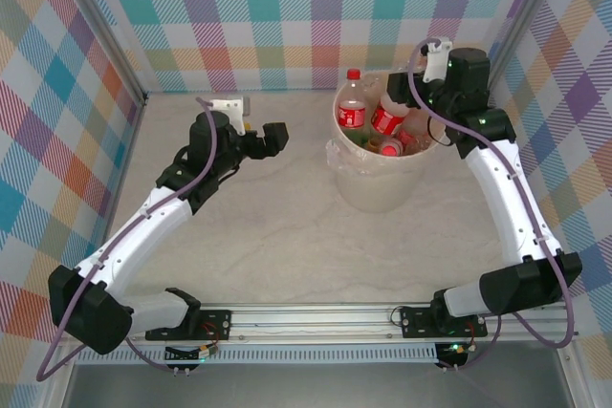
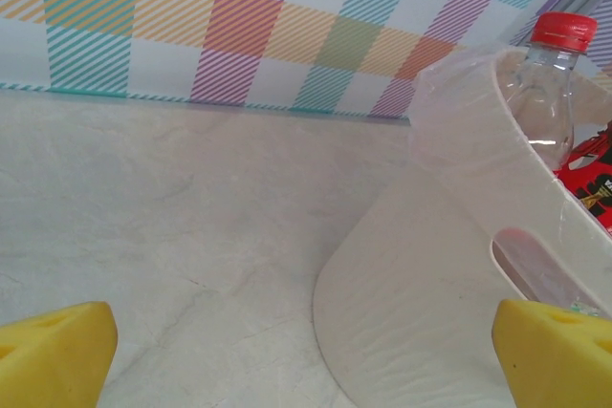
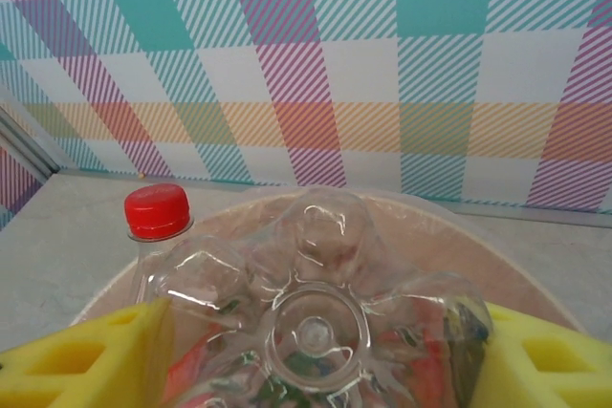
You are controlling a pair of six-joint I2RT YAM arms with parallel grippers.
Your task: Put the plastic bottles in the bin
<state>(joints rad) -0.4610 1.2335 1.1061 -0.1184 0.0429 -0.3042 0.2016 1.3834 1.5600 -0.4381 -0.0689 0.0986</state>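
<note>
- The left claw (image 2: pixel 301 332) is spread wide with nothing between its yellow pads (image 2: pixel 57 355). It hangs well above the tabletop (image 2: pixel 172 217), just beside the bin (image 2: pixel 430 265).
- The bin already holds several bottles. One red-capped bottle (image 1: pixel 353 100) stands up past the rim, so the bin looks close to full.
- The right claw (image 3: pixel 325 312) is over the bin's far side, pinching a clear bottle (image 3: pixel 316 236) across its lower body, with the base toward the wrist camera.
- Handling, as I judge it: the clear bottle looks empty, so it should be light. Its thin walls would dent under a hard squeeze, and the smooth plastic could slip. The body is the place to hold, not the tapering neck. Once let go, it may bounce off those below.
</note>
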